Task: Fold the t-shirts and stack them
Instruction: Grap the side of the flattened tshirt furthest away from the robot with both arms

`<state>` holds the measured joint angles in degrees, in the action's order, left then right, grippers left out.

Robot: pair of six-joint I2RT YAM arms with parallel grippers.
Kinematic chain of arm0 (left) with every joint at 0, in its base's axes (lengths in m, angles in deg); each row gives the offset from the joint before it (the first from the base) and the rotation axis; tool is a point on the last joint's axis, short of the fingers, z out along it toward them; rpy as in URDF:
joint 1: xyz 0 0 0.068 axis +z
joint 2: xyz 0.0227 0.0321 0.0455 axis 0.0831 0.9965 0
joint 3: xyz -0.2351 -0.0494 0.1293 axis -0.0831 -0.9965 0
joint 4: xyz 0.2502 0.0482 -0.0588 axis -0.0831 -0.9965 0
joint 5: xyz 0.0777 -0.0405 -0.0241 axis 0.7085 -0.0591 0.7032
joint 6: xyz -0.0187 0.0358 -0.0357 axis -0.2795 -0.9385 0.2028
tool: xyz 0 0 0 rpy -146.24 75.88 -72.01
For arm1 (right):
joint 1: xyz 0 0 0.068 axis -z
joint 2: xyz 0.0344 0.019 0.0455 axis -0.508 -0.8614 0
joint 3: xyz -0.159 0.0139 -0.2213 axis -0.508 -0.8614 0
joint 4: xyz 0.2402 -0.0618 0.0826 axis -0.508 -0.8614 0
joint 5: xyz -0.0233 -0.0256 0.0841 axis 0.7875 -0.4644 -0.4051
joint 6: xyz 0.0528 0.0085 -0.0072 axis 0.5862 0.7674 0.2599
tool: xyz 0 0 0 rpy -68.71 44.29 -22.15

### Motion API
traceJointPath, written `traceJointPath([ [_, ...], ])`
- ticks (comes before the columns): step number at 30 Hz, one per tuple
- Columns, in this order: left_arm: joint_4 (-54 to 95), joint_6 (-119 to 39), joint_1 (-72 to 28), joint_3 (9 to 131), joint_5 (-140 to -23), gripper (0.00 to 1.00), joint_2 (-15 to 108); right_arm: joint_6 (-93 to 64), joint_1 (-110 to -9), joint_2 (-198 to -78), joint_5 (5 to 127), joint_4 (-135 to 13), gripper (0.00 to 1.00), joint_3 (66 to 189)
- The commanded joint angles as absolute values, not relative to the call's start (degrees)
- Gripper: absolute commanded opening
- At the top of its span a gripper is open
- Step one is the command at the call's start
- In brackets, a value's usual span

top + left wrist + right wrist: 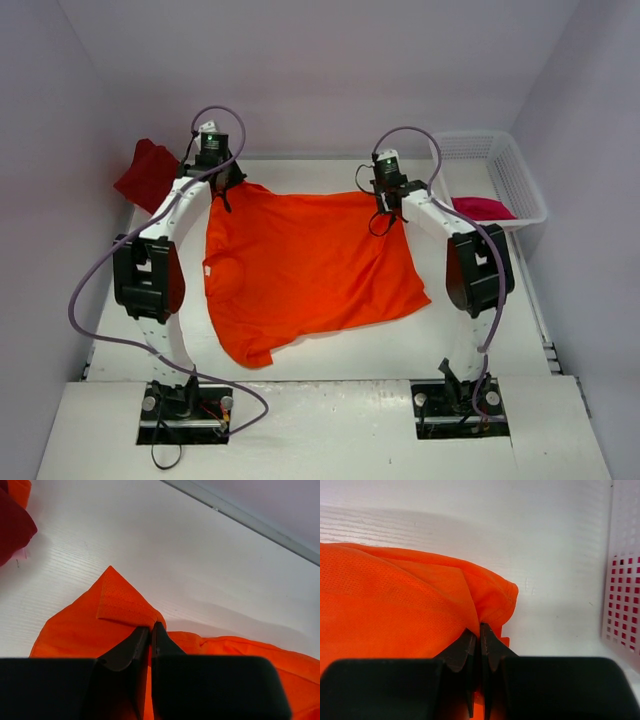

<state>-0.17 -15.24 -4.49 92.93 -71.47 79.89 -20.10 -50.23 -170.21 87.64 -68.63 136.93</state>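
Note:
A bright orange t-shirt (300,270) lies spread over the middle of the table. My left gripper (224,186) is shut on its far left corner, where the hem (122,607) folds over just ahead of the jaws. My right gripper (385,203) is shut on the far right corner, with the cloth (490,595) bunched at the fingertips. A dark red t-shirt (148,173) lies crumpled at the back left, also seen at the left edge of the left wrist view (15,527). A crimson-pink t-shirt (483,208) sits in the basket.
A white mesh basket (520,175) stands at the back right; its perforated wall (622,600) is just right of my right gripper. The back wall edge (250,520) runs close behind the orange shirt's far edge. Both arm bases sit at the near table edge.

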Motion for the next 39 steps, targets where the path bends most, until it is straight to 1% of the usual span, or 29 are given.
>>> traceJointPath([
  [1,0.4,-15.84,-4.2,95.66,-72.2,0.0,75.27,-20.81,-50.39,-163.11,88.6,-67.78,0.0,136.41],
  [2,0.58,-15.84,-4.2,95.57,-72.2,0.0,75.19,-20.72,-50.39,-162.85,88.51,-67.87,0.01,135.97],
  [3,0.58,-15.84,-4.2,95.57,-72.29,0.0,75.27,-20.46,-50.39,-162.85,88.34,-67.96,0.05,135.0],
  [4,0.49,-15.84,-4.11,95.57,-72.2,0.0,75.27,-20.28,-50.48,-162.93,88.43,-67.96,0.22,134.56],
  [5,0.4,-15.84,-4.2,95.57,-72.29,0.0,75.36,-20.19,-50.48,-163.46,88.43,-68.05,0.36,134.12],
  [6,0.32,-15.76,-4.2,95.4,-72.29,0.0,75.45,-19.5,-50.39,-163.72,89.3,-68.05,0.71,133.33],
  [7,0.49,-15.67,-4.2,95.22,-72.29,0.0,75.45,-18.88,-50.39,-164.51,89.57,-68.13,0.86,132.98],
  [8,0.4,-15.67,-4.11,95.05,-72.37,0.0,75.45,-18.61,-50.3,-164.95,89.74,-68.14,0.95,132.8],
  [9,0.66,-15.67,-4.11,94.7,-72.55,0.0,75.45,-18.26,-50.13,-165.74,90.18,-68.14,1.0,132.88],
  [15,0.93,-16.11,-4.2,94.08,-72.29,0.0,75.45,-19.4,-49.08,-169.34,90.45,-67.7,1.0,136.83],
  [19,1.37,-16.11,-4.2,93.29,-72.72,0.0,75.36,-20.72,-47.23,-171.89,86.86,-65.94,0.99,141.39],
  [22,2.68,-15.49,-4.2,91.97,-73.25,0.0,75.1,-20.81,-45.48,-175.31,83.87,-64.71,0.95,144.74],
  [27,3.21,-15.49,-4.28,90.3,-73.25,0.0,75.01,-20.99,-44.77,-180.67,79.9,-64.71,0.91,151.85],
  [30,3.39,-15.49,-4.28,89.95,-73.34,0.0,74.92,-21.07,-44.76,-182.44,78.42,-64.62,0.88,154.06],
  [33,3.57,-15.49,-4.2,89.42,-73.08,0.0,74.83,-21.07,-44.68,-183.32,76.04,-64.09,0.86,154.77],
  [39,3.66,-15.32,-4.2,88.81,-72.99,0.0,74.66,-21.07,-45.29,-183.42,74.71,-63.74,0.83,153.45],
])
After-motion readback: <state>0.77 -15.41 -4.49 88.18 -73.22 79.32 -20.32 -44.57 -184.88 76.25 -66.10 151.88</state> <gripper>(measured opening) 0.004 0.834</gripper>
